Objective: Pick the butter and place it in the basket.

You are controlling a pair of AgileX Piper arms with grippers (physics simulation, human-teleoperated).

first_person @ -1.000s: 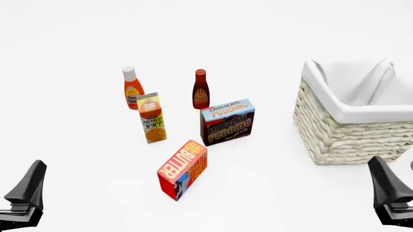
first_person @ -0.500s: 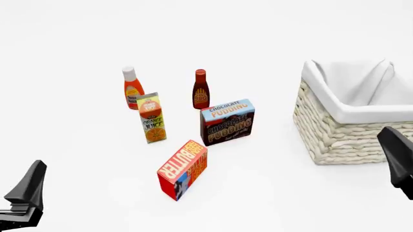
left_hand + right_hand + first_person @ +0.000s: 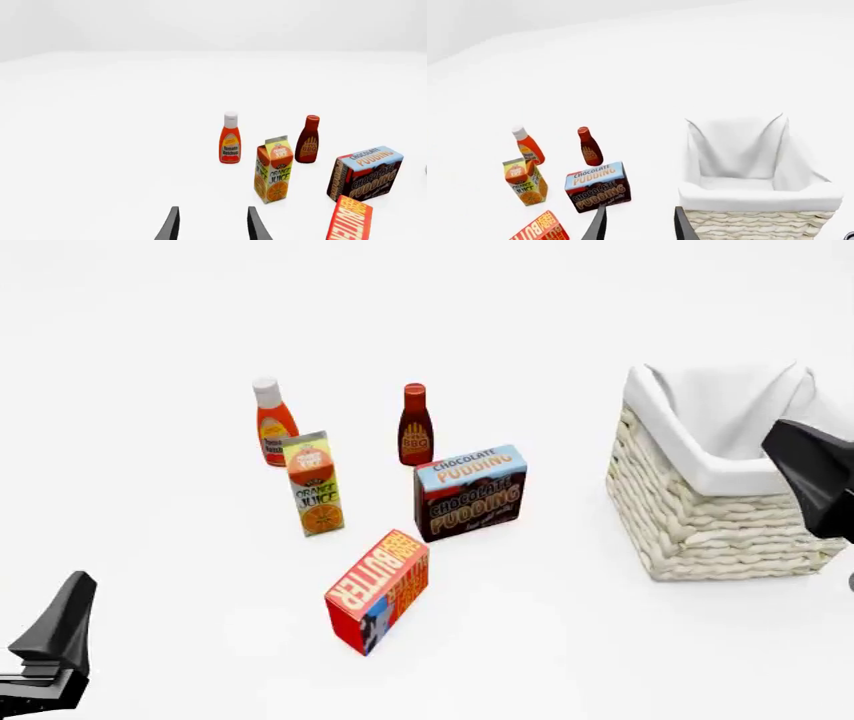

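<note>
The butter point(image 3: 376, 590) is a red carton with an orange "BUTTER" face, lying at the front of the group of groceries. It also shows in the left wrist view point(image 3: 350, 220) and the right wrist view point(image 3: 539, 230). The basket point(image 3: 707, 530), woven and cream-white with a white cloth lining, stands to the right and looks empty point(image 3: 760, 196). My left gripper point(image 3: 74, 598) is low at the front left, open and empty point(image 3: 213, 222). My right gripper point(image 3: 798, 462) is raised in front of the basket's right side, open and empty point(image 3: 639, 224).
Behind the butter stand a chocolate pudding box point(image 3: 470, 492), an orange juice carton point(image 3: 315, 485), a ketchup bottle point(image 3: 275, 422) and a brown BBQ sauce bottle point(image 3: 415, 425). The table is plain white.
My right gripper has risen from the front right corner to the height of the basket's rim. The left gripper and all the objects have stayed put.
</note>
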